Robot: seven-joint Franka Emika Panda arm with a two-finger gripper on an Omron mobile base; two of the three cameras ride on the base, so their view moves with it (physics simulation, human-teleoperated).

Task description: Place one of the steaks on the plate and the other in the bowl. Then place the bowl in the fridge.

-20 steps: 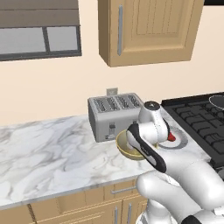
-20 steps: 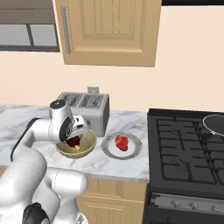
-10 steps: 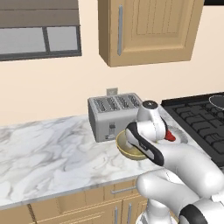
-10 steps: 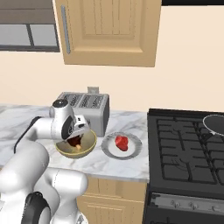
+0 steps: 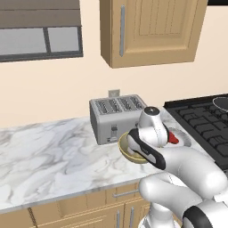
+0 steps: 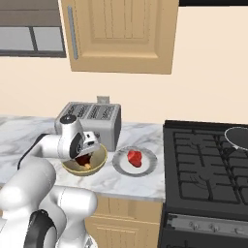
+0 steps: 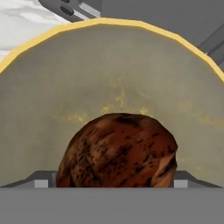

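The gripper (image 6: 86,156) hangs over the bowl (image 6: 99,162) beside the toaster (image 6: 99,119), jaws spread wide, holding nothing. The brown steak (image 7: 118,151) lies in the bowl; the red steak (image 6: 135,157) sits on the plate (image 6: 150,166).

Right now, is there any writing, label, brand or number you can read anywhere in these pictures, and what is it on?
No readable text anywhere.
Toaster: plain steel, no brand visible; its front controls are too small to read.
Stove: no markings visible.
Bowl, plate, cabinet: all unmarked.
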